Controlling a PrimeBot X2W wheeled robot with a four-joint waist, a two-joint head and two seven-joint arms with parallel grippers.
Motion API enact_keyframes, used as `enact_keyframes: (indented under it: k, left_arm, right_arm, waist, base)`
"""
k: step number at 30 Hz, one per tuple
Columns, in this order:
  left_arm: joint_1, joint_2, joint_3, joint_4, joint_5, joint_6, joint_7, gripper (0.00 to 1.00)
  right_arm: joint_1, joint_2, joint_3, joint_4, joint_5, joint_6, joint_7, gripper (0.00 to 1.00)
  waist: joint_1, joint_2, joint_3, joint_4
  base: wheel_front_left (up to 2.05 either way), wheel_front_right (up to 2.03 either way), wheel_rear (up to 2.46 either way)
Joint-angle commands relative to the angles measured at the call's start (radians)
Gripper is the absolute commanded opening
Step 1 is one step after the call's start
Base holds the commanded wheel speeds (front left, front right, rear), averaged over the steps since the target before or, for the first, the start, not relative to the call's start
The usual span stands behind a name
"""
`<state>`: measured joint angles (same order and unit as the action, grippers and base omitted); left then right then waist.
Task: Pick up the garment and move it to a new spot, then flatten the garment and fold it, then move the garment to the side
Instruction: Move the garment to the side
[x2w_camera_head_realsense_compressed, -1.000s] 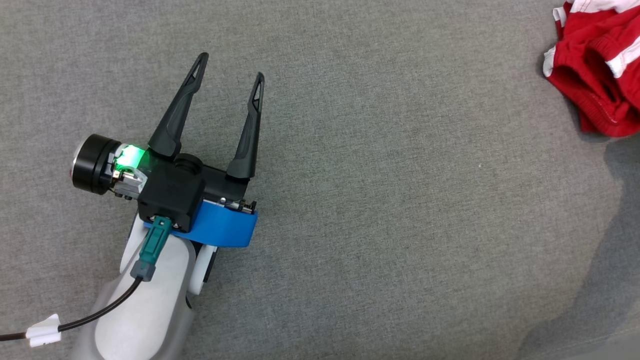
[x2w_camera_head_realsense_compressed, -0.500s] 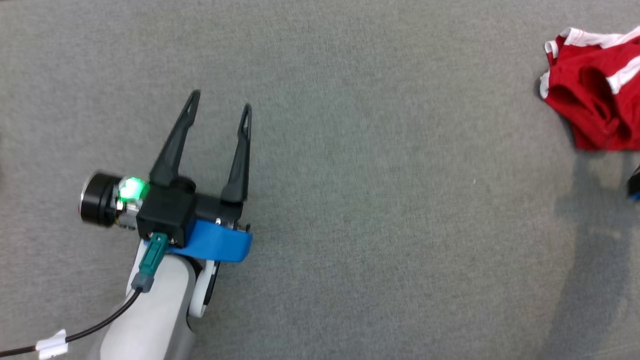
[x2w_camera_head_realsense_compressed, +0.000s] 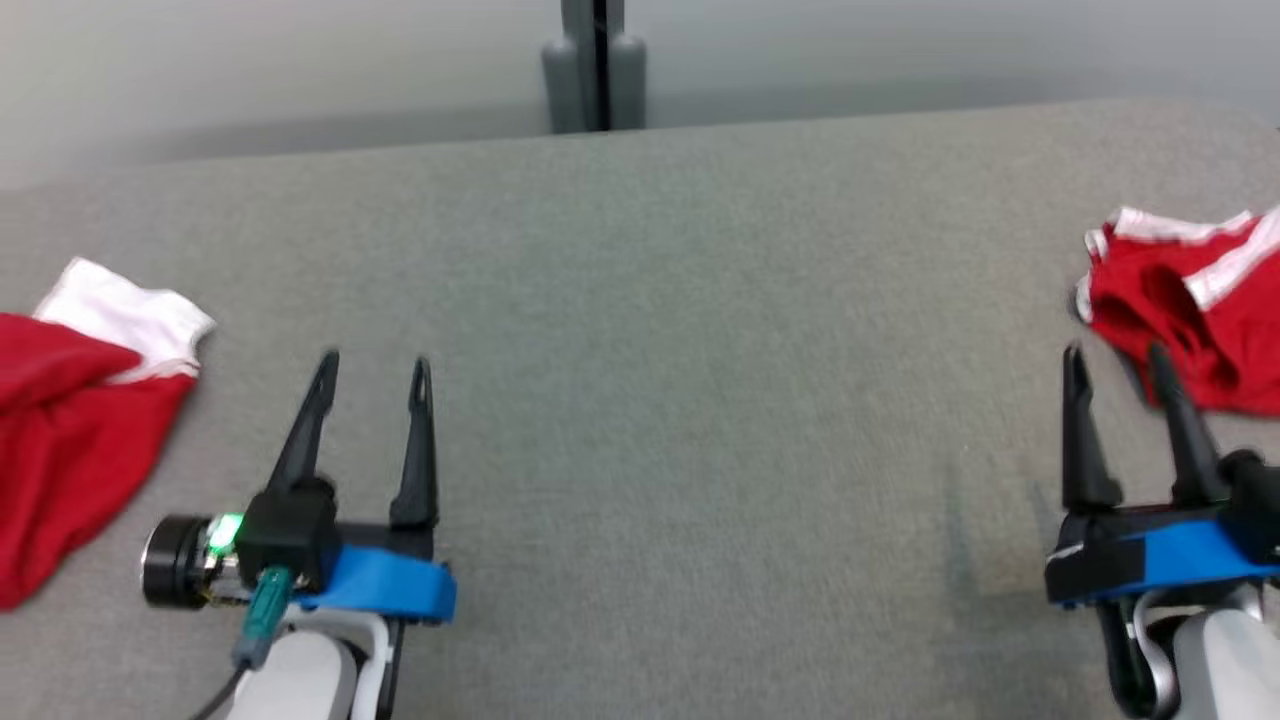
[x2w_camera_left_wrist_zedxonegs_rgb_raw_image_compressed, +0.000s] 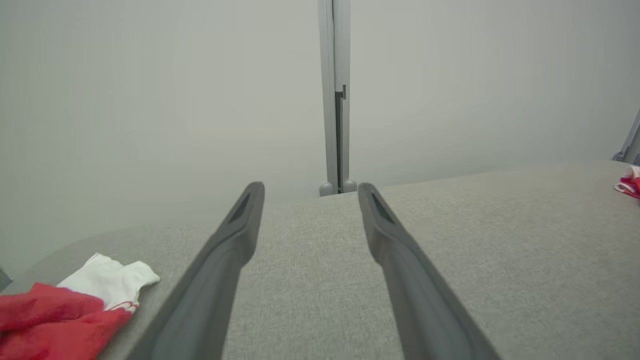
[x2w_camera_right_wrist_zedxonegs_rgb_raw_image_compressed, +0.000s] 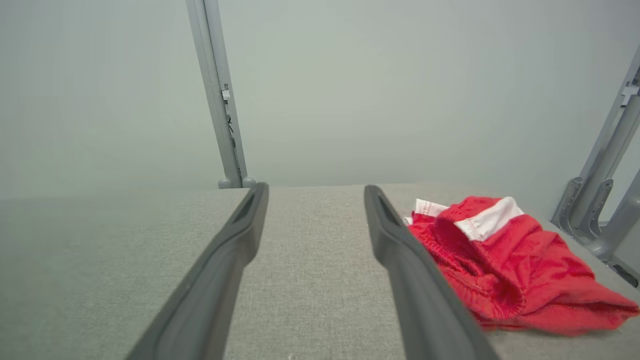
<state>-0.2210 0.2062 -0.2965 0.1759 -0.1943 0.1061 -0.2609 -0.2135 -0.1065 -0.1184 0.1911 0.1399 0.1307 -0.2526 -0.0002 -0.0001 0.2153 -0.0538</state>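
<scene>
At the far left of the grey worktop (x2w_camera_head_realsense_compressed: 640, 300), the left garment (x2w_camera_head_realsense_compressed: 60, 440) is lying in a loose heap. It is red, with one white part pointing to the far side. Just to the right of it, the left hand (x2w_camera_head_realsense_compressed: 375, 360) is hanging well above the near part of the worktop. Its two dark fingers are standing spread apart with nothing between them, and they are pointing toward the far edge. This hand is not touching the cloth.

In the middle, at the far edge, a grey post (x2w_camera_head_realsense_compressed: 598, 65) is standing upright in front of a pale wall.

Further to the right, the right hand (x2w_camera_head_realsense_compressed: 1115, 350) is also pointing to the far side, with its fingers spread wide and gripping nothing. The right garment (x2w_camera_head_realsense_compressed: 1180, 320) is lying crumpled at the right edge of the worktop, just beyond this hand and to the right of it. It is red with white bands. The right finger of this hand is looking very close to the cloth. The head view is blurred here, but the finger is not touching the hem. At the far right, past the worktop, grey metal bars (x2w_camera_right_wrist_zedxonegs_rgb_raw_image_compressed: 600, 200) are leaning.
</scene>
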Motion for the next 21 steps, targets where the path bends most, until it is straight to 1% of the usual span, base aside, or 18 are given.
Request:
enact_keyframes:
  k: [1,2,3,9,16,21]
  left_arm:
    - [0.018,0.005,0.009,0.005,-0.005,0.004,-0.003,1.00]
    - [0.040,0.007,0.018,0.011,-0.013,0.012,-0.003,1.00]
    - [0.040,0.007,0.018,0.011,-0.013,0.012,-0.003,1.00]
    - [0.121,0.027,0.042,0.038,-0.042,0.017,-0.002,1.00]
    - [0.190,0.049,0.041,0.061,-0.072,-0.004,0.016,1.00]
    - [0.221,0.060,0.044,0.070,-0.090,-0.013,0.024,1.00]
  right_arm:
    - [0.017,0.005,0.004,-0.013,0.003,0.000,0.004,1.00]
    - [0.061,0.020,0.010,-0.041,0.012,0.000,0.025,1.00]
    - [0.061,0.020,0.010,-0.041,0.012,0.000,0.025,1.00]
    - [0.173,0.047,0.017,-0.112,0.026,0.000,0.091,1.00]
    - [0.273,0.055,0.026,-0.173,0.031,0.000,0.153,1.00]
    - [0.322,0.056,0.027,-0.220,0.042,0.000,0.191,1.00]
  waist:
    - [0.0002,0.0001,-0.007,0.005]
    - [0.0002,0.0001,-0.032,0.025]
    - [0.0002,0.0001,-0.032,0.025]
    - [0.0002,0.0001,-0.112,0.058]
    - [0.0002,0.0001,-0.185,0.056]
    - [0.0002,0.0001,-0.218,0.051]
  base:
    - [0.00,0.00,0.00]
    - [0.00,0.00,0.00]
    - [0.00,0.00,0.00]
    - [0.00,0.00,0.00]
    - [0.00,0.00,0.00]
    - [0.00,0.00,0.00]
